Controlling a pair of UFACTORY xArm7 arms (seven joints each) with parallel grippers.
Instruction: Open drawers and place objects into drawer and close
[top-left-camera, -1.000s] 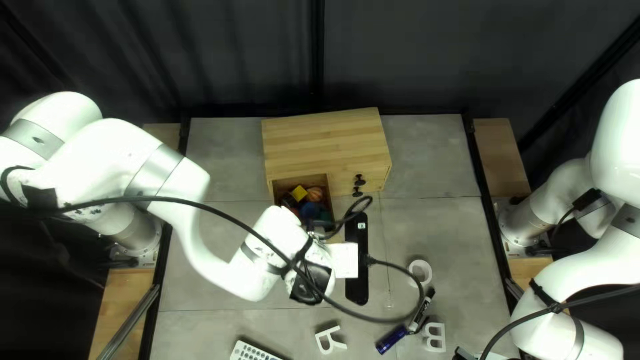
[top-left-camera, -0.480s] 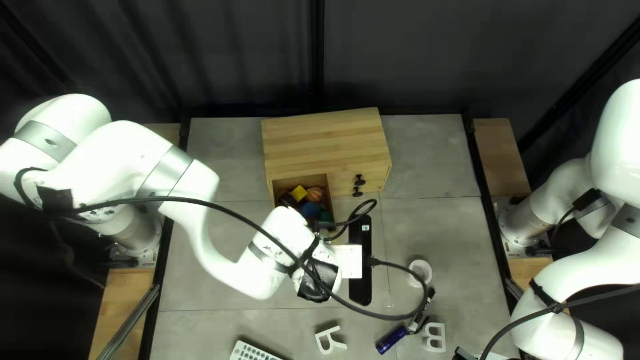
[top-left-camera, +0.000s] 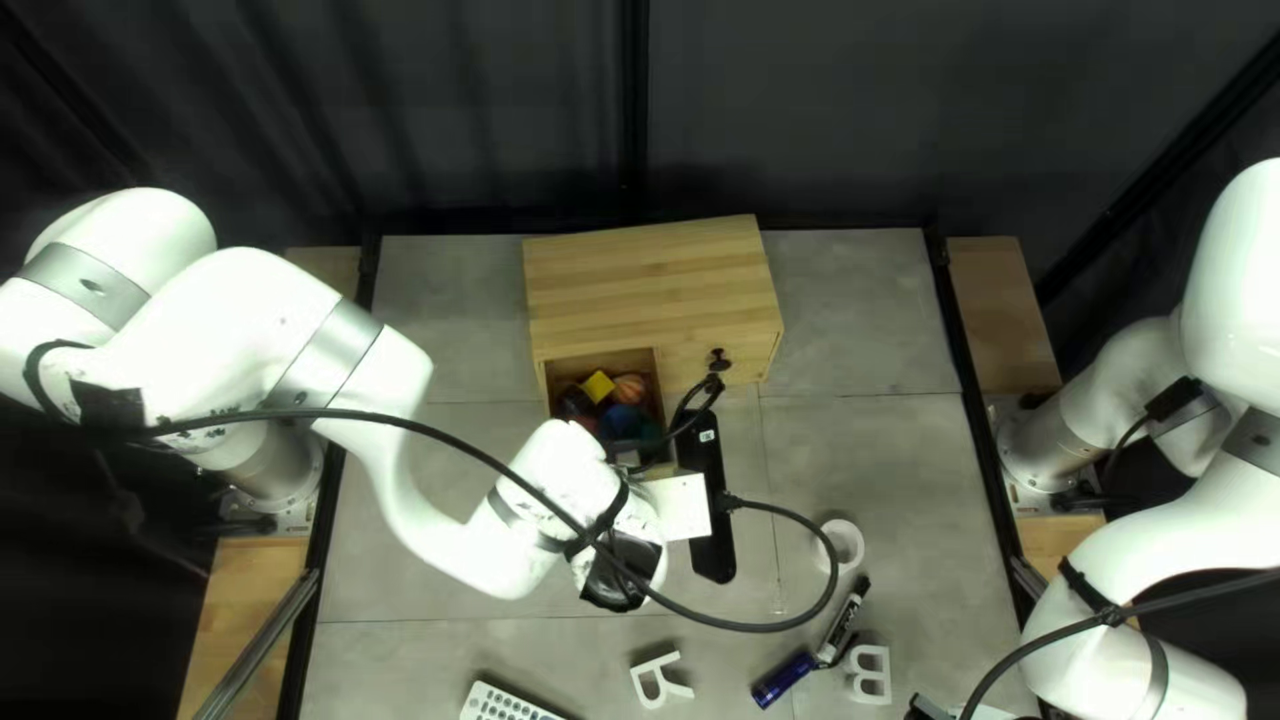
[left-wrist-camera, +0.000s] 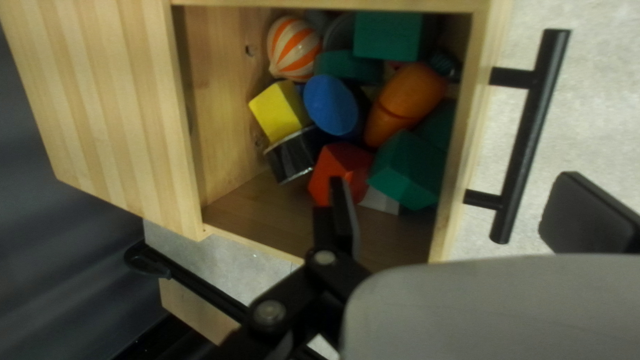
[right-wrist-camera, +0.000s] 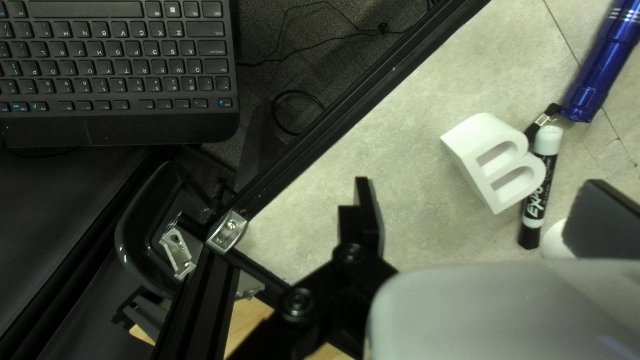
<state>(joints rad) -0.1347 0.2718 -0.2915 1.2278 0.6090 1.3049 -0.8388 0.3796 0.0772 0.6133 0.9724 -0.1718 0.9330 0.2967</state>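
Pale grey panels make up the bench (top-left-camera: 854, 454), marked by thin seams and flanked by wooden strips (top-left-camera: 994, 314), with a dark curtain (top-left-camera: 934, 120) hanging behind. Beside it, the right wrist view shows a black keyboard (right-wrist-camera: 113, 60).

The left claw (top-left-camera: 683, 507) is largely hidden under its mount in the top left view; its own wrist view shows its fingers spread, one over the drawer (left-wrist-camera: 459, 193), the other beyond the handle (left-wrist-camera: 531, 133). The right claw (top-left-camera: 927, 708), cut off at the top left view's lower edge, also stands open, gripping nothing.

The drawer is pulled out of the light, striped-grain wooden cabinet (top-left-camera: 647, 274). Inside sit a yellow block (left-wrist-camera: 279, 111), a red block (left-wrist-camera: 340, 167), a rounded blue piece (left-wrist-camera: 330, 105), a smooth orange piece (left-wrist-camera: 407, 100) and a ball (left-wrist-camera: 293, 48) with orange and white stripes; darker shapes at the back are probably more toys, though shadow obscures them.

On the bench are a white letter B (right-wrist-camera: 490, 160), a marker (right-wrist-camera: 543, 180), a shiny blue cylinder (right-wrist-camera: 603, 67), a flat white letter R (top-left-camera: 662, 680) and a white ring (top-left-camera: 855, 547).
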